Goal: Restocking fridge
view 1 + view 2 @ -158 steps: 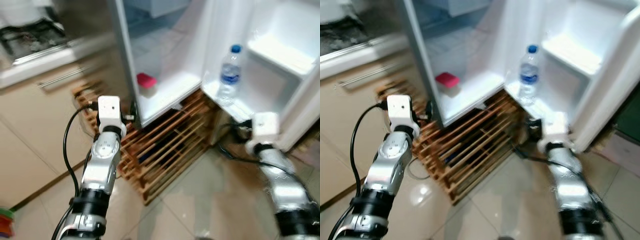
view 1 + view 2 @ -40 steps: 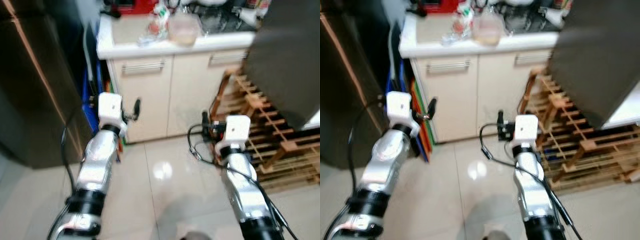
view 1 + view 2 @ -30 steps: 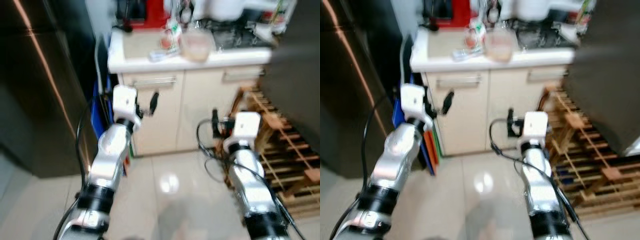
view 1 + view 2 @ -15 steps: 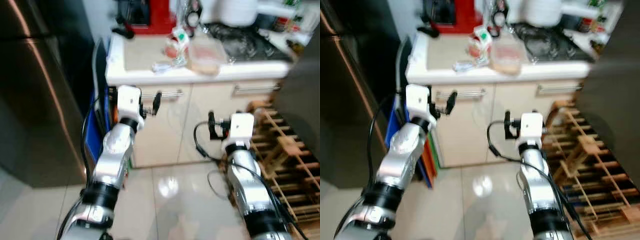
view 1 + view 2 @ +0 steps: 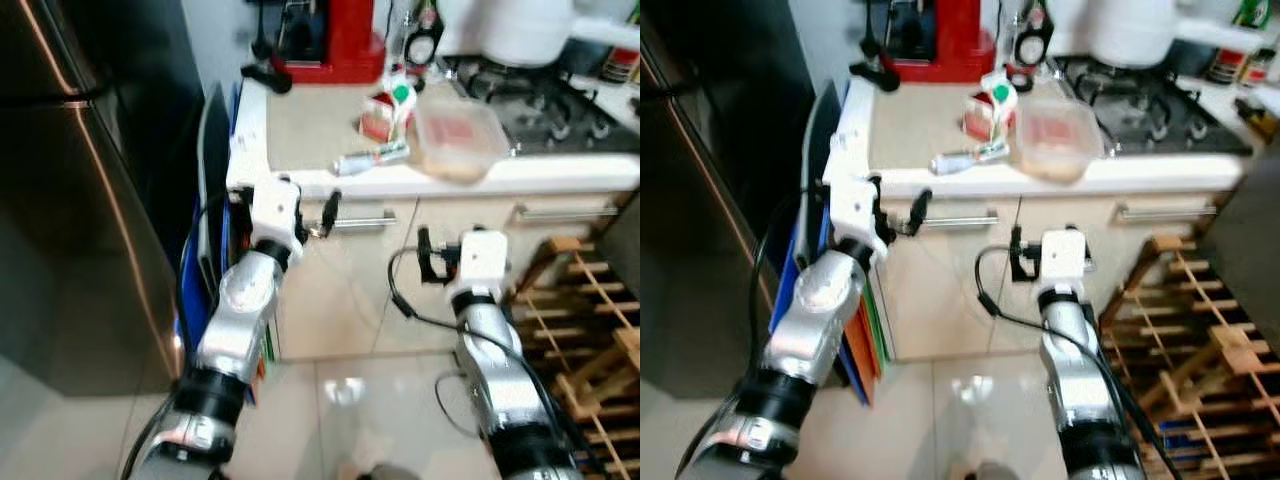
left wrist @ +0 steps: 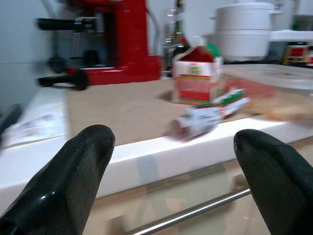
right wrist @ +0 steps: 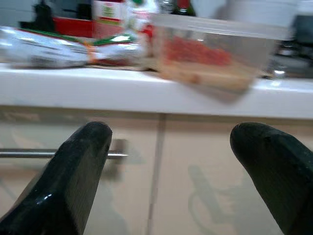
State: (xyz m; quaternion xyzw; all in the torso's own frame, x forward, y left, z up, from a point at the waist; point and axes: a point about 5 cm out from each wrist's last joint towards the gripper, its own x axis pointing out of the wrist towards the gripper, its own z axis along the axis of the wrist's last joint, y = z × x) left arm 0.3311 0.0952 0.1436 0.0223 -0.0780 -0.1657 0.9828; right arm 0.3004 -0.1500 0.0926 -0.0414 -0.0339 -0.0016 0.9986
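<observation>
Fridge interior is out of view now; the robot has turned to the table (image 5: pixel 300 130), where carton (image 5: pixel 385 112), bottle (image 5: pixel 372 159) and food container (image 5: pixel 458 142) wait. Left gripper (image 5: pixel 325 212) and right gripper (image 5: pixel 424 256) hang apart, empty.

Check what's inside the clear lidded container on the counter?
The clear container holds something reddish over a pale tan layer, best seen in the right wrist view. The blurred, frosted walls hide what the food is. The carton stands beside it.
</observation>
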